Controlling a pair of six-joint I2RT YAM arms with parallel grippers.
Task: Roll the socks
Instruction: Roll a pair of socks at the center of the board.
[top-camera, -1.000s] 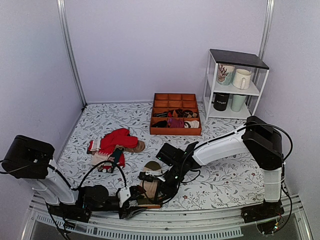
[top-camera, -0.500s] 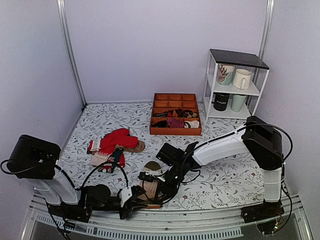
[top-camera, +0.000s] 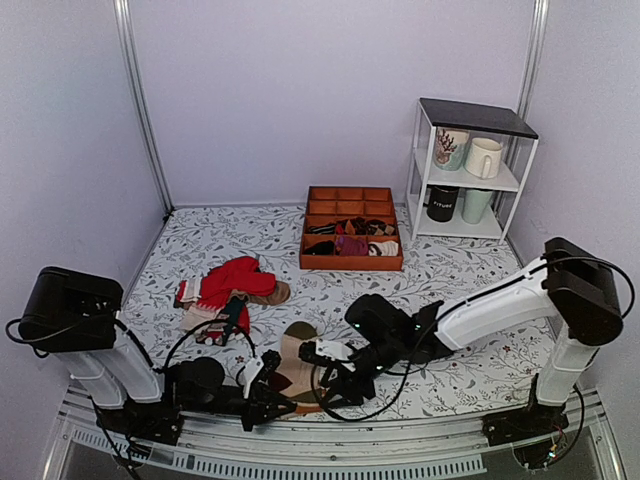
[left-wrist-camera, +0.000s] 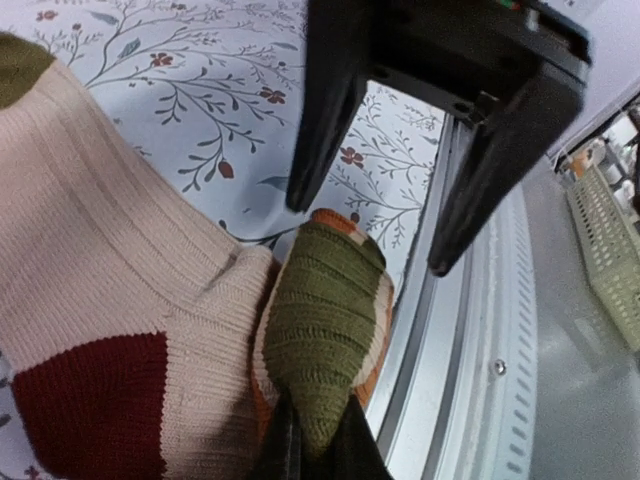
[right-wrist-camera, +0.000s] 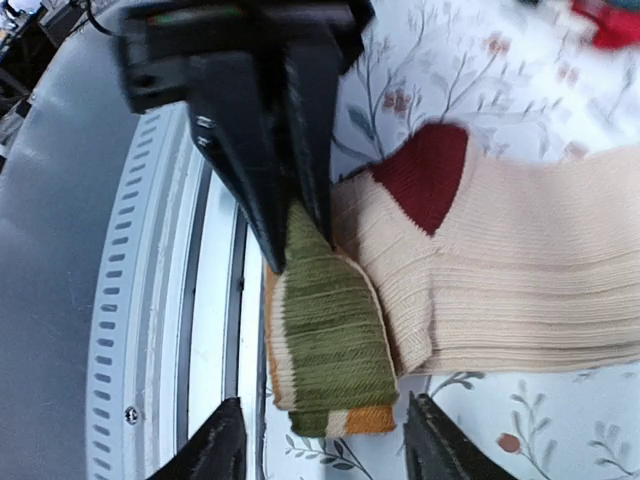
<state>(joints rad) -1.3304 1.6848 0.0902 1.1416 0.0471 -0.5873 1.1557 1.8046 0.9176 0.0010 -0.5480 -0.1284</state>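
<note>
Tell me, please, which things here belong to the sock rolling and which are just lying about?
Job: beige ribbed socks; left hand, shut on their olive end; right hand, open.
Lying about: red socks; orange tray; white shelf; mugs.

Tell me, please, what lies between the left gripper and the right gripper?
The olive-green striped end of the long beige ribbed socks, pinched by the left gripper; the right wrist view shows it.

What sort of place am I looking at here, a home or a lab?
Probably a robot lab booth staged like a home: left arm and right arm mounted at a floral-cloth table, a shelf of mugs, an orange sock tray.
</note>
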